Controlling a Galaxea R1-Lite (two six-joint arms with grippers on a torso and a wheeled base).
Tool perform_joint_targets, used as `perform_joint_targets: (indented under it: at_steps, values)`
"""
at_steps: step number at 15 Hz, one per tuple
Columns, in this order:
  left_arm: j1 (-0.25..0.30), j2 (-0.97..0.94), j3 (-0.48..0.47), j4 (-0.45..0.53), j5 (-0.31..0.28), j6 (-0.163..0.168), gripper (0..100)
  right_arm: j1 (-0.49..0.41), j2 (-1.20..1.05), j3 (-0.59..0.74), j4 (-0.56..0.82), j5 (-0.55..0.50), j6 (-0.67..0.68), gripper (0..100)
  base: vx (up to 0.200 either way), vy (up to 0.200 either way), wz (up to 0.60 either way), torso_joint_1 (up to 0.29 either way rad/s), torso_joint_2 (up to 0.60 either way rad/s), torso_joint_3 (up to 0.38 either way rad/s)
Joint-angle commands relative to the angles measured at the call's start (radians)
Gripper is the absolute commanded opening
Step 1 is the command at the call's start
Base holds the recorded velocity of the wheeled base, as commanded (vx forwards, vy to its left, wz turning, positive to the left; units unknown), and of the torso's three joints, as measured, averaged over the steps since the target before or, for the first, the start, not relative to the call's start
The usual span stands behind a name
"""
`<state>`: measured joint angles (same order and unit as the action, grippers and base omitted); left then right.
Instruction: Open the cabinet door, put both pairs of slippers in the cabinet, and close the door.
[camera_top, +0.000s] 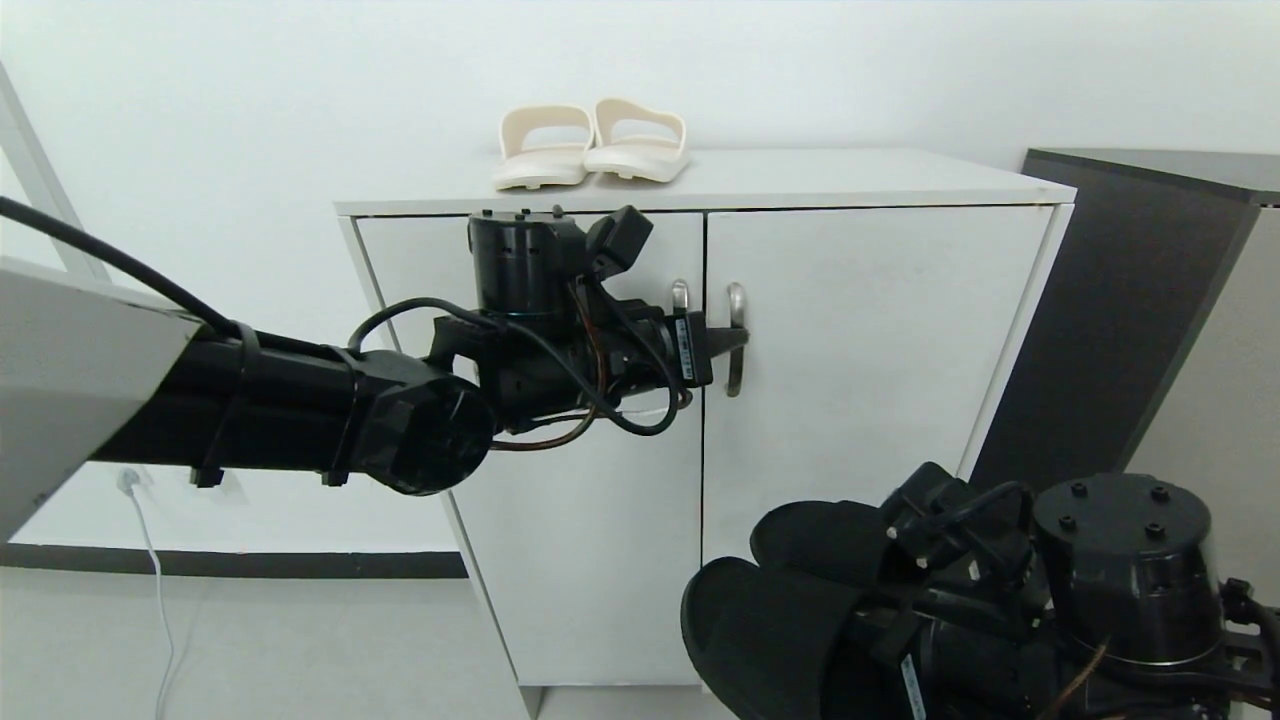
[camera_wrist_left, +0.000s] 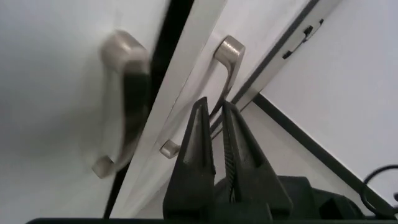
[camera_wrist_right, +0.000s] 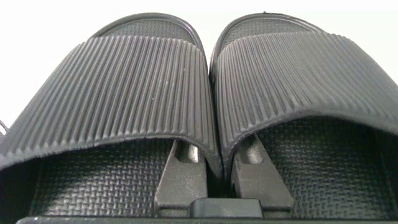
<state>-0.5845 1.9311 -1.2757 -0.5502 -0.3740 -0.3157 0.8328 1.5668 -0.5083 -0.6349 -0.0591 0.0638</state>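
Observation:
The white cabinet (camera_top: 860, 180) has its left door shut and its right door slightly ajar. A cream pair of slippers (camera_top: 590, 148) lies on its top. My left gripper (camera_top: 738, 340) is level with the handles, its narrow fingers (camera_wrist_left: 200, 134) shut, with the tips at the right door's handle (camera_wrist_left: 227, 59). I cannot tell whether they pinch it. The left door's handle (camera_wrist_left: 127, 99) is just beside. Low at the front right, my right gripper (camera_wrist_right: 217, 177) is shut on the black pair of slippers (camera_top: 780, 600). One finger (camera_wrist_right: 180, 180) sits inside each slipper, pressing the inner walls together.
A dark grey cabinet (camera_top: 1120, 320) stands right beside the white one. At the lower left, a white cable hangs from a wall socket (camera_top: 128, 482). The black slippers hang in front of the right door's lower part.

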Motion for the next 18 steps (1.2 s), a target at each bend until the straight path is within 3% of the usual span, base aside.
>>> perform_joint_targets:
  at_steps: [1, 7, 16, 18]
  values:
    - [-0.003, -0.052, 0.041, 0.001, 0.000, -0.002, 0, 0.000, -0.007, 0.008, 0.000, 0.016, 0.001, 0, 0.000, 0.000, 0.00, 0.000, 0.00, 0.000]
    - [-0.051, -0.202, 0.173, 0.003, 0.001, 0.001, 0, 0.034, -0.048, 0.063, 0.000, 0.097, -0.006, 0, 0.000, 0.000, 0.00, 0.000, 0.00, 0.000]
    - [-0.183, -0.388, 0.306, 0.033, 0.053, 0.003, 0, 0.101, -0.068, 0.111, 0.000, 0.099, -0.038, 0, 0.000, 0.000, 0.00, 0.000, 0.00, 0.000]
    - [-0.183, -0.422, 0.320, 0.059, 0.053, 0.003, 0, 0.124, -0.085, 0.120, 0.000, 0.099, -0.038, 0, 0.000, 0.000, 0.00, 0.000, 0.00, 0.000]
